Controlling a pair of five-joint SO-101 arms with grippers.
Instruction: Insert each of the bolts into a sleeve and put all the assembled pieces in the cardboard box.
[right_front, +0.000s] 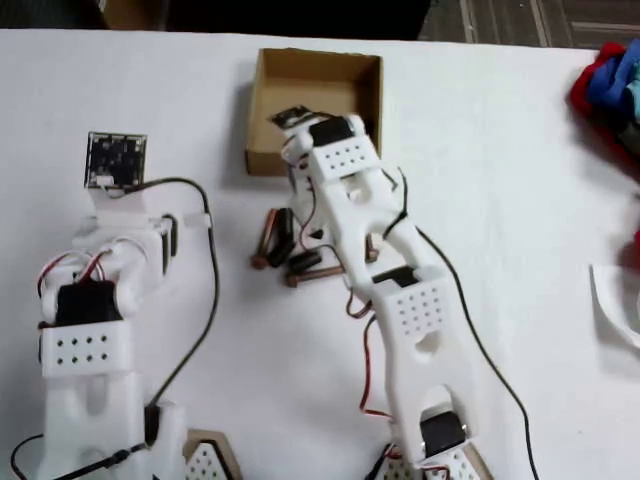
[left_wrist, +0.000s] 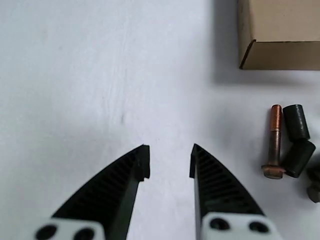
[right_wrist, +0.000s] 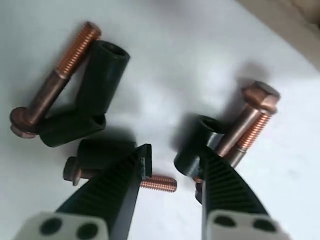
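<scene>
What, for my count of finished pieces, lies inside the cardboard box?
The far part of the cardboard box shows bare brown floor. The right arm covers its near part, so whatever lies there cannot be seen.

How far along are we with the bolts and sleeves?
Done: nothing visibly; the cardboard box shows a bare floor where the arm doesn't cover it. In hand: nothing; the right gripper is open just above the loose bolts and sleeves, and the left gripper is open over bare table. Left: apparently every insertion, and all the boxing.
</scene>
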